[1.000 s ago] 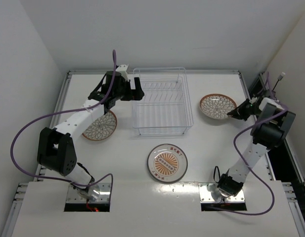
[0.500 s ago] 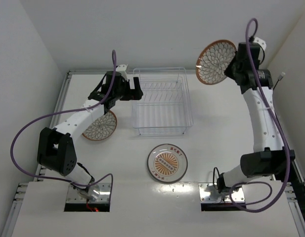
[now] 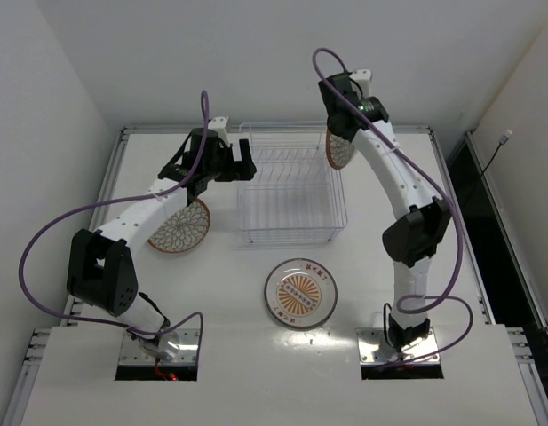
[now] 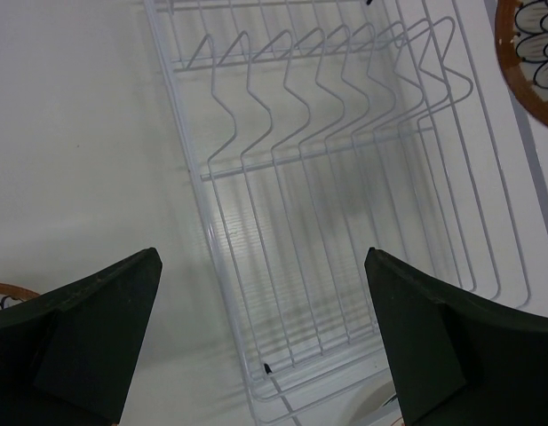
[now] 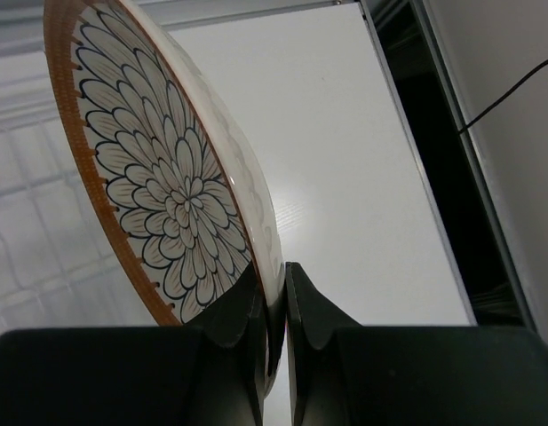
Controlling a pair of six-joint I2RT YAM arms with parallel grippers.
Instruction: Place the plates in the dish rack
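The clear wire dish rack [image 3: 291, 182] stands at the table's centre back and holds no plates; its slots show in the left wrist view [image 4: 345, 177]. My right gripper [image 3: 343, 127] is shut on the rim of a floral plate [image 3: 340, 148], held on edge over the rack's far right corner; the wrist view shows the jaws [image 5: 275, 284] pinching that plate [image 5: 158, 177]. My left gripper [image 3: 241, 162] is open and empty at the rack's left wall [image 4: 265, 355]. A second floral plate [image 3: 180, 226] lies flat left of the rack. A third plate with red marks [image 3: 300, 293] lies flat in front.
White walls close in on the left, back and right. A metal frame edges the table [image 3: 123, 142]. The left arm [image 3: 140, 209] reaches over the left plate. The held plate's rim shows at the top right of the left wrist view [image 4: 531, 44].
My right arm has lifted the floral plate from the right side of the table and swung it left to the rack's far right corner, turning it on edge. The left arm has not moved.
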